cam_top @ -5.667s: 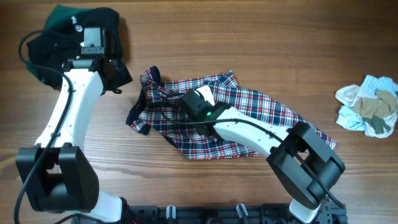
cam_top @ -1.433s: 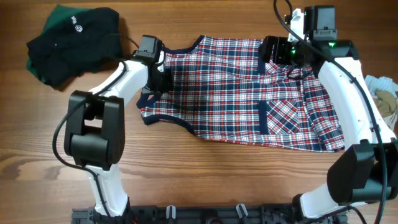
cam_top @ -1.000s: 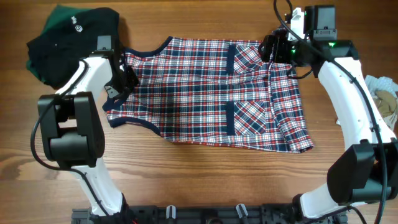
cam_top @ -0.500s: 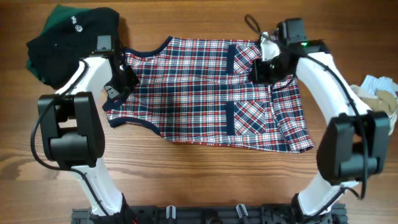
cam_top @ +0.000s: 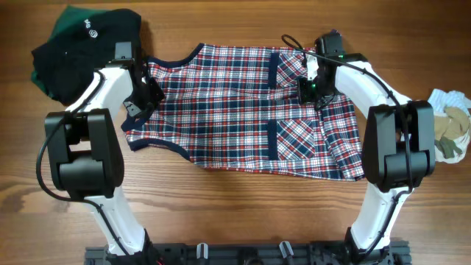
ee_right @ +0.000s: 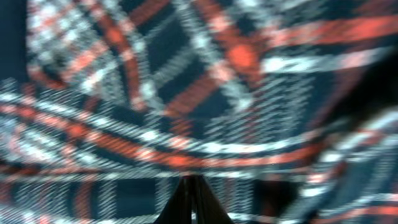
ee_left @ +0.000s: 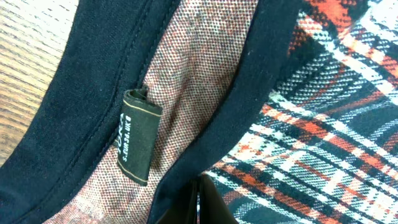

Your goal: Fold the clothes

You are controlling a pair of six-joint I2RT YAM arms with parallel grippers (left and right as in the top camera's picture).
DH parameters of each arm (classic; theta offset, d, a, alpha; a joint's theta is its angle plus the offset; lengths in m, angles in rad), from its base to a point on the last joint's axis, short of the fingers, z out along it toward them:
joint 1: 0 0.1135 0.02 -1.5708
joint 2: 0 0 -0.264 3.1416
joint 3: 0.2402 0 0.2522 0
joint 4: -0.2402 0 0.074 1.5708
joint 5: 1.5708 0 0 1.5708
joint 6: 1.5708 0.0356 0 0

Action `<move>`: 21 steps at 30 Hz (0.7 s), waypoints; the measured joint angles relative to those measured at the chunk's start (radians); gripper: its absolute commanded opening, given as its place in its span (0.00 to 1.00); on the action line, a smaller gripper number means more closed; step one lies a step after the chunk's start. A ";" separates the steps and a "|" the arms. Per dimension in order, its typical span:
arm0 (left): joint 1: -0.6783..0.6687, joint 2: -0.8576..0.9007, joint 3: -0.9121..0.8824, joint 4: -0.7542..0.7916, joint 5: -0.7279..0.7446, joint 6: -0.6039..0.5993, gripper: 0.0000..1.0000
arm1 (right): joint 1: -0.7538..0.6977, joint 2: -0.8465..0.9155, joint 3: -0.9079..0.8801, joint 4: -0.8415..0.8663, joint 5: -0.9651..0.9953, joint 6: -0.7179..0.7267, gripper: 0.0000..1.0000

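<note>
The clothes, a red, white and navy plaid sleeveless garment [cam_top: 235, 110], lie spread flat across the middle of the table, with a navy-edged pocket [cam_top: 298, 136] toward the right. My left gripper [cam_top: 145, 101] sits at the garment's left end. In the left wrist view its jaws [ee_left: 199, 202] are shut on the navy neck trim, beside a dark label [ee_left: 137, 137]. My right gripper [cam_top: 309, 90] is low over the garment's upper right part. In the blurred right wrist view it [ee_right: 193, 193] is shut, tips against the plaid [ee_right: 186, 93], with no fabric visible between them.
A dark green and black garment [cam_top: 81, 40] lies bunched at the back left, close behind my left arm. A pile of pale cloths [cam_top: 449, 121] sits at the right edge. Bare wooden table [cam_top: 235, 213] runs along the front.
The garment was dragged left and laid flat over a second ago. Since then my right gripper left the top right corner, shut, and moved left and down onto the fabric. The left gripper stayed put.
</note>
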 measured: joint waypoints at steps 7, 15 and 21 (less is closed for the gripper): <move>0.000 0.000 0.000 0.000 0.000 0.000 0.04 | -0.056 0.000 0.000 0.013 0.066 0.000 0.04; 0.000 0.000 0.000 0.000 0.000 0.000 0.04 | -0.202 0.000 0.000 0.037 0.092 -0.001 0.04; 0.000 0.000 0.000 0.000 0.000 0.000 0.05 | -0.322 0.000 0.000 0.064 0.292 0.008 0.04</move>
